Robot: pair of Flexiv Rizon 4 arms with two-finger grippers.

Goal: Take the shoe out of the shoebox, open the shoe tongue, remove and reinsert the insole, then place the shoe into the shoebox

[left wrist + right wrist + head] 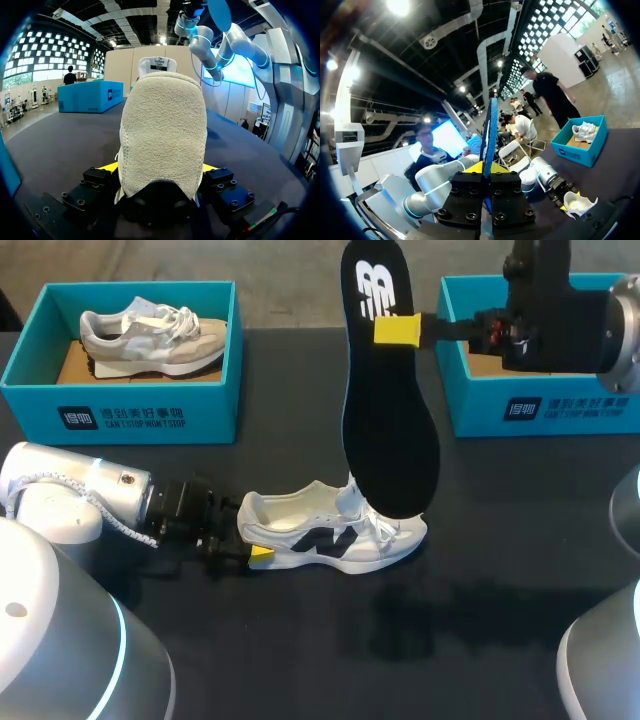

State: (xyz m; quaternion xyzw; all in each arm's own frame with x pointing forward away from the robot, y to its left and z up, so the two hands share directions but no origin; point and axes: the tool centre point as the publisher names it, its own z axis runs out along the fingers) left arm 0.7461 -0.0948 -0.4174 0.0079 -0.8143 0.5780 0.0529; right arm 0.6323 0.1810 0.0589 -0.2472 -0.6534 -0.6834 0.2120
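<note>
Left gripper [252, 553], at the table's 8 o'clock, is clamped on the heel of a white shoe [335, 535] whose toe points to 3 o'clock. Right gripper [400, 330], raised toward 1 o'clock, pinches a black insole [390, 430] held upright, its lower end at the shoe's laces. Farther back, a blue shoebox [120, 415] at 11 o'clock holds a grey shoe [150, 335]; a second shoebox [540, 405] sits at 1 o'clock

Black foam insole [385, 420] hides laces of white-and-black sneaker [320, 540]; right arm blocks blue cardboard shoebox [475, 400] at worktop's far right corner; heel covers most of left claw [250, 541].
</note>
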